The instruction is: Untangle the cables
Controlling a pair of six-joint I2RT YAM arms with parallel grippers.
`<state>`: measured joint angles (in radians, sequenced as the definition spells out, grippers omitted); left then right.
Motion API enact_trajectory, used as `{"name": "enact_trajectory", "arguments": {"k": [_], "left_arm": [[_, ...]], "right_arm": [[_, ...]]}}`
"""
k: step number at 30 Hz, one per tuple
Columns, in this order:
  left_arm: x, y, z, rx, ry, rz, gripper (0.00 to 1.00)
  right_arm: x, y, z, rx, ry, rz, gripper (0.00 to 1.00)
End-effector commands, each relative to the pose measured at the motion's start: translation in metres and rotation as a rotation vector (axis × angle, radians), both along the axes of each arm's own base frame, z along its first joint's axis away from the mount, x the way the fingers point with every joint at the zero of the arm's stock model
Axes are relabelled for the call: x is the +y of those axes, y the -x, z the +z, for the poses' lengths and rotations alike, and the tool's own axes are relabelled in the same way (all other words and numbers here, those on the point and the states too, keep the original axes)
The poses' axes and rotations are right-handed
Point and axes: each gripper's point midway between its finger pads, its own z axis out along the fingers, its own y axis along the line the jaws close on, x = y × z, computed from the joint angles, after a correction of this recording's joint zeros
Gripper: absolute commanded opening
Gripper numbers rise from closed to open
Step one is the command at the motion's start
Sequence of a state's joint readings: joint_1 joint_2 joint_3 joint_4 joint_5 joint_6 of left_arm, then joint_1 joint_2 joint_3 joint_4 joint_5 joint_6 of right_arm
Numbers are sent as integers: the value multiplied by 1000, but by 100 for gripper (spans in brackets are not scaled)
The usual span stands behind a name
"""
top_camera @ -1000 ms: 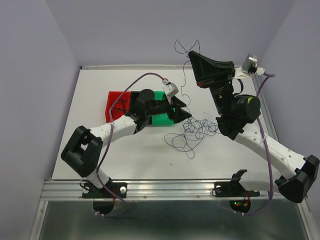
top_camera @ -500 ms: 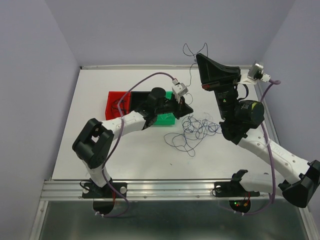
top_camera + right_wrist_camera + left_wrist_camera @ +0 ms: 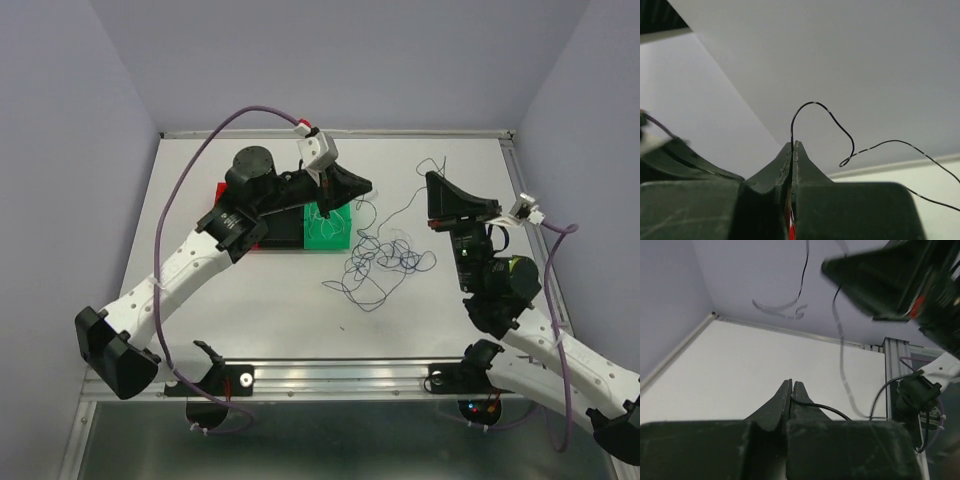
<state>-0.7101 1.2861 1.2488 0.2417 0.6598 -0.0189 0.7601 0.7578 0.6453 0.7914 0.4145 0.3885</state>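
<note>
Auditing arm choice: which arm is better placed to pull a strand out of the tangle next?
Left, probably: left fingers and right fingers each pinch a black cable, but the outstretched left arm can retract away from the tangle; the right arm sits folded.

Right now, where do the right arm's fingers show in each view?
Top external: right fingers sit right of centre, shut, up and right of the cable tangle.
Left wrist: a dark, blurred wedge at upper right.
Right wrist: bottom centre, shut on a thin black cable.
Shared landmark: the lavender wall shows behind them in both wrist views.
</note>
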Motion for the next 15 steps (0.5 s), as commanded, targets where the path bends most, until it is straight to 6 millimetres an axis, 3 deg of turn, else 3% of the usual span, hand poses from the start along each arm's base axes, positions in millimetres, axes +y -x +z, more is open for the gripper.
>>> {"name": "enact_trajectory", "arguments": {"k": [1, 3, 4, 5, 7, 8, 14, 15], "left_arm": [[12, 27, 35, -76, -26, -72, 0], [18, 23, 42, -77, -22, -23, 0], [21, 21, 51, -85, -15, 5, 0], [25, 15, 46, -69, -46, 46, 0], [31, 12, 50, -83, -55, 82, 0], [39, 9, 53, -94, -54, 131, 0], [76, 0, 43, -103, -102, 329, 0], [88, -8, 38, -99, -120, 404, 0]], "right_arm": [[11, -26, -89, 187, 192, -65, 1], [29, -28, -104, 192, 268, -12, 1], [43, -25, -103, 171, 304, 51, 1], [55, -27, -111, 182, 343, 90, 1], [78, -19, -109, 141, 398, 201, 1], [87, -21, -119, 160, 434, 230, 1], [140, 2, -130, 69, 561, 511, 1], [155, 2, -131, 56, 579, 573, 1]]}}
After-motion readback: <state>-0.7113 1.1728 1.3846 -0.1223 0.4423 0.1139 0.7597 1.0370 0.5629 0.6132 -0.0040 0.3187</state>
